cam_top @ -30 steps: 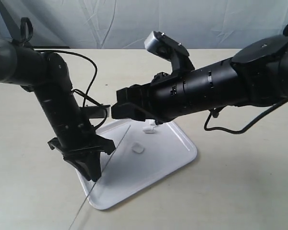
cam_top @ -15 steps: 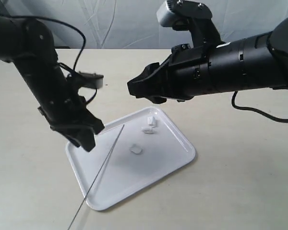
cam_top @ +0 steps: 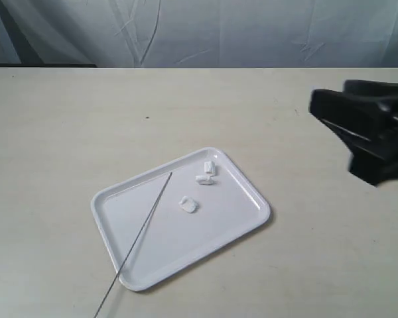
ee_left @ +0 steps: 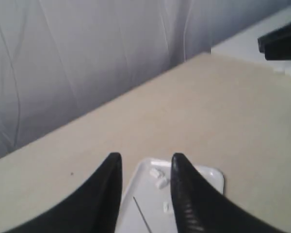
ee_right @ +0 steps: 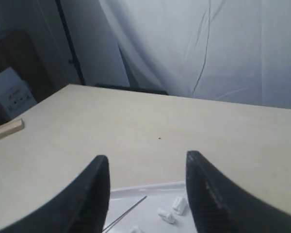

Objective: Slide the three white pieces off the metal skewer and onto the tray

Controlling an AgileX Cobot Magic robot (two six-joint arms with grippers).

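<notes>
The white tray [cam_top: 215, 235] lies flat in the middle of the table. The three white pieces lie loose on it: two close together [cam_top: 211, 168] [cam_top: 204, 179] near its far corner, one [cam_top: 188, 205] nearer the centre. The metal skewer [cam_top: 138, 238] rests bare across the tray, its near end sticking out past the rim. My left gripper [ee_left: 144, 162] hangs open high above the tray [ee_left: 211, 175]; it is outside the exterior view. My right gripper [cam_top: 338, 132] is open at the right edge, well away from the tray [ee_right: 136, 191]. Nothing is between either pair of fingers.
Pale table all round the tray. In the right wrist view a wooden block [ee_right: 5, 130] lies at a table edge with a cardboard box [ee_right: 12, 92] behind it. A grey cloth backdrop [cam_top: 199, 33] hangs at the far side.
Both arms have pulled back from over the tray. The left arm has left the exterior view; the right has drawn off to the right edge. Skewer and pieces have stayed put.
</notes>
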